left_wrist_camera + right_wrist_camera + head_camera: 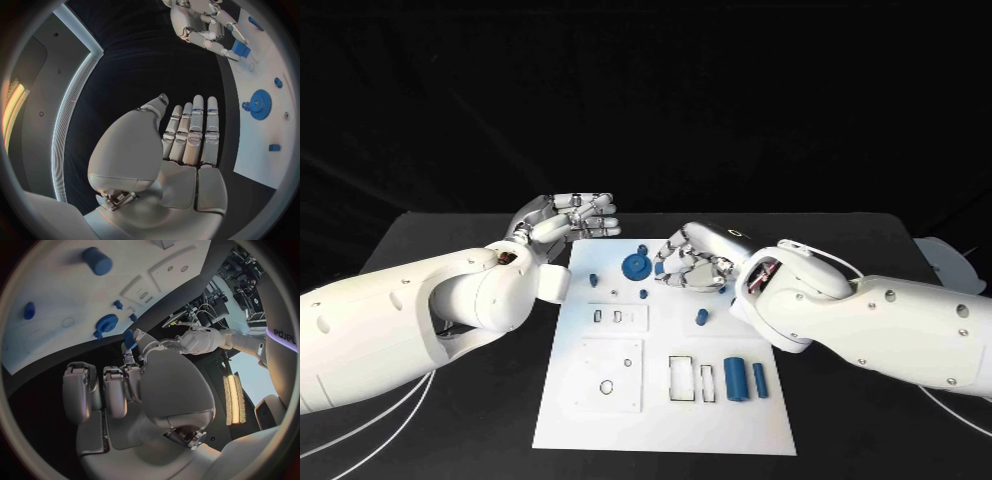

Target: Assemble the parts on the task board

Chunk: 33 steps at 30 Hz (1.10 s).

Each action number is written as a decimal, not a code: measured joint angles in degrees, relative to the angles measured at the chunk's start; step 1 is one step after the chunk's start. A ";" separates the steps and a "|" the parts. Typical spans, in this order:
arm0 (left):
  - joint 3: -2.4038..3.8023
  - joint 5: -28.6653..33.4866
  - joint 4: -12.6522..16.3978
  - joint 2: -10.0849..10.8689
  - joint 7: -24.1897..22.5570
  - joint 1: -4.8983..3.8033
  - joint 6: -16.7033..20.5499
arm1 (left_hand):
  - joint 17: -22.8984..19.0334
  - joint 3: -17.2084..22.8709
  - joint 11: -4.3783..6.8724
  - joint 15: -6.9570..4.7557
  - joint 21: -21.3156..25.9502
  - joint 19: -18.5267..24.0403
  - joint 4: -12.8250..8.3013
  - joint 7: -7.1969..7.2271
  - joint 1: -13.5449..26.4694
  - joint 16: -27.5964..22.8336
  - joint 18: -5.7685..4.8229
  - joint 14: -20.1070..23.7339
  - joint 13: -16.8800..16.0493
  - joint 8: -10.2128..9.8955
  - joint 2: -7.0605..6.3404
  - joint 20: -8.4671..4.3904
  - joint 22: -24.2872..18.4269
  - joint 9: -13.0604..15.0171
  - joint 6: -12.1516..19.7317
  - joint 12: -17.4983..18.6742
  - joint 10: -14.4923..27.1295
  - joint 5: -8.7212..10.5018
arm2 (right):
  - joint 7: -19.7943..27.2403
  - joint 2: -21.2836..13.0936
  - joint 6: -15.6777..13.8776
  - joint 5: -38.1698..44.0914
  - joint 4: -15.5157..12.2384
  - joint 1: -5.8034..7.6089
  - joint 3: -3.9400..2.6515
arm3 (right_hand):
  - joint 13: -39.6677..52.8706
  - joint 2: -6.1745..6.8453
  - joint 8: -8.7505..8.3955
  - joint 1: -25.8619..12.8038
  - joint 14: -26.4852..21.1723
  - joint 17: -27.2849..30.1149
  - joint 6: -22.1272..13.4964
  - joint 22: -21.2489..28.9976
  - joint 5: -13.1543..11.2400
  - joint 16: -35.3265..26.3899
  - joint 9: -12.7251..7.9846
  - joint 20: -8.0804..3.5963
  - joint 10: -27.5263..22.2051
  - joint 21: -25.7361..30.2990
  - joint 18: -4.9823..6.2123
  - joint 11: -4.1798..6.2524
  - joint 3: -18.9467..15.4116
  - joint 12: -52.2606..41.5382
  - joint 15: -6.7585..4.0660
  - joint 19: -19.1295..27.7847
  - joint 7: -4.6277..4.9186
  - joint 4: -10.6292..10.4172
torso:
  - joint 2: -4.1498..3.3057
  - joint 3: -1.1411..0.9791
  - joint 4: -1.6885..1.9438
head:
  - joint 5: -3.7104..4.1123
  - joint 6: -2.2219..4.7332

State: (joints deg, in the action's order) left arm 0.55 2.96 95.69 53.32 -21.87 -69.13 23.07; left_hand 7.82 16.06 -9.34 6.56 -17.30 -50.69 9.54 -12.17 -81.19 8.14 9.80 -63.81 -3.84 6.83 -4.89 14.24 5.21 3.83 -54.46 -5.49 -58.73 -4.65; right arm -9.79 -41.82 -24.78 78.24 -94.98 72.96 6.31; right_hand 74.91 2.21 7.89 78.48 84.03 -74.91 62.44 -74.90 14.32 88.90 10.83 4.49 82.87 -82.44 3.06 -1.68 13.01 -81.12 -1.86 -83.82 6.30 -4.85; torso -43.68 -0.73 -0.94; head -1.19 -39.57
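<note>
One white task board (733,420) is lying on the bench (877,240). Two robot hands are showing: left robot hand (574,215) and right robot hand (692,262). Two blue cylinders (736,380) are lying side by side.

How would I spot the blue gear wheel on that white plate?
Find the task board, the white plate mid-table. Near its far edge, just beside the right hand, lies the blue gear. It is round, toothed and wider than the small blue pegs nearby.

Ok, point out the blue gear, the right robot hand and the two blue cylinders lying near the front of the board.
Gear (636,265), head view, on its toothed face.
Right robot hand (692,262), head view, on the curled fingers.
Cylinders (737,380), head view, on the larger one's side.
</note>
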 measured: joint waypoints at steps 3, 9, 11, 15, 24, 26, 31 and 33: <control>0.00 0.00 -0.25 -0.28 0.02 0.00 -0.04 | 0.00 0.00 0.00 0.00 0.00 0.00 0.00 0.00 0.00 0.00 0.00 0.00 0.00 0.00 0.00 0.00 0.00 0.00 0.00 0.00 0.00 0.00 | -1.29 2.66 0.45 1.67 0.52 -0.34 0.22 | 0.00 0.07 0.00 -0.54 0.00 0.00 -0.01 0.00 0.00 0.00 0.00 0.00 0.00 0.00 0.00 0.00 0.21 0.00 0.00 0.00 -0.01 -0.21 | 0.10 0.08 0.16 | -0.24 -0.21; -0.01 0.00 -0.45 -0.49 0.05 0.00 -0.09 | -0.01 0.00 0.00 0.00 0.00 0.00 0.00 0.00 0.00 0.00 0.00 0.00 0.00 0.00 0.00 0.00 0.00 0.00 0.00 0.00 0.00 0.00 | -3.44 6.88 1.63 5.02 2.18 -1.75 0.76 | 0.00 0.10 0.01 -0.56 0.00 0.00 -0.09 -0.04 0.00 0.00 0.00 -0.21 0.01 0.01 0.00 0.01 0.21 0.00 0.00 -0.21 -0.09 -0.22 | 0.13 0.23 0.31 | -0.82 -0.54; -0.01 0.00 -0.45 -0.52 0.06 0.00 -0.11 | -0.01 0.00 0.00 0.00 0.00 0.00 0.00 0.00 0.00 0.00 0.00 0.00 0.00 0.00 0.00 0.00 0.00 0.00 0.00 0.00 0.00 0.00 | -3.94 7.70 2.01 5.92 2.57 -2.24 0.88 | 0.00 0.23 0.13 -0.69 0.00 0.00 -0.09 -0.04 0.00 0.00 0.00 -0.21 0.21 0.01 0.00 0.20 0.10 0.00 0.00 -0.21 -0.09 -0.32 | 0.13 0.23 0.30 | -0.98 -0.64; -0.01 0.00 -0.46 -0.62 0.06 0.00 -0.13 | -0.01 0.00 0.00 0.00 0.00 0.00 0.00 0.00 0.00 0.00 0.00 0.00 0.00 0.00 0.00 0.00 0.00 0.00 0.00 0.00 0.00 0.00 | -4.86 8.85 2.83 7.52 3.26 -3.25 1.00 | 0.00 0.38 0.32 -1.01 0.00 0.00 -0.08 -0.04 0.00 0.00 0.00 -0.21 0.21 0.01 0.00 0.20 0.03 0.00 0.00 -0.21 -0.09 -0.39 | 0.09 0.22 0.29 | -1.13 -0.86; -0.01 0.00 -0.46 -0.66 0.07 0.00 -0.14 | 0.04 0.00 0.00 0.00 0.00 0.00 0.00 0.00 0.00 0.00 0.00 0.00 0.00 0.00 0.00 0.00 0.01 0.00 0.00 0.00 0.00 0.00 | -6.20 10.10 4.52 9.82 4.10 -4.82 1.22 | 0.00 0.30 0.32 -1.39 0.00 0.01 0.15 -0.04 -0.04 0.00 0.00 -0.21 0.20 0.01 -0.01 0.20 0.02 0.00 0.00 -0.21 0.09 -0.41 | 0.04 0.14 0.24 | -1.62 -1.39; -0.01 0.00 -0.46 -0.66 0.07 0.00 -0.14 | 0.04 0.00 0.00 0.00 0.00 0.00 0.00 0.00 0.00 0.00 0.00 0.00 0.00 0.00 0.00 0.00 0.01 0.00 0.00 0.00 0.00 0.00 | -6.45 10.19 4.89 10.26 4.10 -5.02 1.27 | 0.00 0.32 0.32 -1.51 0.00 0.01 0.15 -0.03 -0.04 0.00 0.01 -0.21 0.20 0.01 0.00 0.20 -0.13 0.00 0.00 -0.21 0.09 -0.55 | 0.05 0.12 0.24 | -1.72 -1.49; -0.01 0.00 -0.46 -0.61 0.07 0.00 -0.14 | 0.03 0.00 0.00 0.00 0.00 0.00 0.00 0.00 0.00 0.00 0.00 0.00 0.00 0.00 0.00 0.00 0.01 0.00 0.00 0.00 0.00 0.00 | -7.01 10.15 5.66 11.07 4.07 -5.23 1.29 | 0.00 0.60 0.31 -1.81 -0.02 0.01 0.19 -0.03 -0.04 0.00 0.39 -0.21 0.20 0.01 0.00 0.20 -0.13 0.00 -0.01 -0.21 0.06 -0.55 | 0.05 0.10 0.26 | -1.79 -1.77; -0.01 0.00 -0.46 -0.59 0.07 0.00 -0.14 | 0.03 0.00 0.00 0.00 0.00 0.00 0.00 0.00 0.00 0.00 0.00 0.00 0.00 0.00 0.00 0.00 0.01 0.00 0.00 0.00 0.00 0.00 | -7.24 10.17 5.97 11.35 4.14 -5.26 1.29 | 0.00 0.62 0.30 -1.82 -0.21 0.01 0.20 -0.03 -0.05 0.00 0.41 -0.21 0.20 0.01 0.00 0.20 -0.13 0.00 -0.20 -0.21 0.06 -0.55 | 0.06 0.10 0.26 | -1.82 -1.82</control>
State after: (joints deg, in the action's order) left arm 0.54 2.96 95.22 52.74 -21.80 -69.13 22.93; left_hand 7.85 16.07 -9.34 6.56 -17.30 -50.70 9.54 -12.16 -81.19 8.14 9.79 -63.81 -3.84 6.83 -4.90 14.24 5.22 3.83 -54.45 -5.49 -58.73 -4.65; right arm -17.03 -31.64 -18.82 89.59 -90.84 67.71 7.61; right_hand 74.90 2.82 8.19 76.66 83.82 -74.91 62.64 -74.93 14.27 88.89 11.23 4.28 83.07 -82.43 3.05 -1.48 12.89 -81.12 -2.06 -84.03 6.35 -5.40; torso -43.62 -0.63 -0.68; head -3.00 -41.39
